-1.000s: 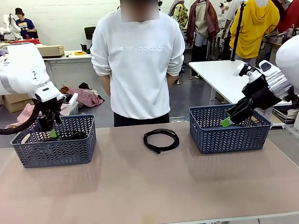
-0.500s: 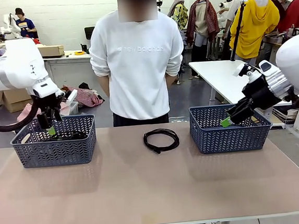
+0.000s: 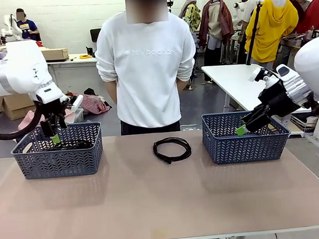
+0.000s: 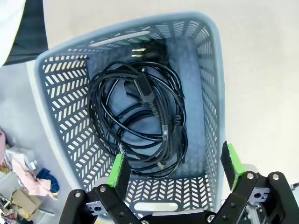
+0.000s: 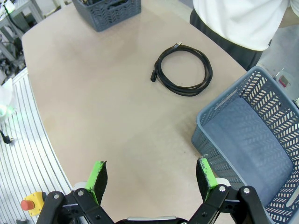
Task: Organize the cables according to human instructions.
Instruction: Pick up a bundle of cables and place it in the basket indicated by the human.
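One coiled black cable lies on the table between the two baskets, in front of the person; the right wrist view shows this cable too. More coiled black cables lie in a heap inside the left grey basket. My left gripper hangs open just above that basket, nothing between its green pads. My right gripper is open over the near left rim of the right grey basket, whose floor is bare.
A person in a white sweatshirt stands at the far edge of the table, hands behind the back. The tan tabletop stretches open in front of both baskets. A white table and other people stand behind.
My left gripper has risen a little above the left basket and drifted slightly left. The right arm and the cable on the table have not moved.
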Robot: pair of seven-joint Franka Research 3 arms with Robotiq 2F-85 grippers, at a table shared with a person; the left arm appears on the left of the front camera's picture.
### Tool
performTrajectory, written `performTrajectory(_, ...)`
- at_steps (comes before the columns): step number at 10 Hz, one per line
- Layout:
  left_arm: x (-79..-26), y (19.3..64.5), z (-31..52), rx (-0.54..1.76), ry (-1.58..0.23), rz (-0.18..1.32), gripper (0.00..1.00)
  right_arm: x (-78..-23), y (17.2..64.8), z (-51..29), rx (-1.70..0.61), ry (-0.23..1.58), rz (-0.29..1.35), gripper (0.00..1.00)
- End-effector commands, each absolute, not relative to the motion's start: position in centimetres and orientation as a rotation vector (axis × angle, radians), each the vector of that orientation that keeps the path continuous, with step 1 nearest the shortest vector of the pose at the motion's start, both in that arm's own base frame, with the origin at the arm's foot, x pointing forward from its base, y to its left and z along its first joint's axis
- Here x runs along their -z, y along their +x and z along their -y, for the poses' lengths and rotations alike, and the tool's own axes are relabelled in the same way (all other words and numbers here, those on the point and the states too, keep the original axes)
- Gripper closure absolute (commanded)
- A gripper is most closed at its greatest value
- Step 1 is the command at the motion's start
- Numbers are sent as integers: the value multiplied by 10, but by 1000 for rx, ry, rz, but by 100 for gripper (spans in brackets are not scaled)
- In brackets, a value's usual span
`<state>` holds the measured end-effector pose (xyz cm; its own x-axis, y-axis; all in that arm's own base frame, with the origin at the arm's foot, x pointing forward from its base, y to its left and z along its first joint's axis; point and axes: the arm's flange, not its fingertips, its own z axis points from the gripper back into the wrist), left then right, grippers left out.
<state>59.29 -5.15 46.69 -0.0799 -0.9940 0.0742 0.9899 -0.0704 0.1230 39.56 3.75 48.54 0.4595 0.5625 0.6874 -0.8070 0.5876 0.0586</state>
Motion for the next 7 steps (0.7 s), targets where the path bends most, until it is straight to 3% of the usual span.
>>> performTrajectory(1,-466,591,49,1641,34,155,0,-484,398,-36,-890,430,697,0)
performTrajectory(4,-475,584,60,1590,54,170,0,-484,398,-36,-890,430,697,0)
performTrajectory(7,-489,535,94,1407,62,222,0,-484,398,-36,-890,430,697,0)
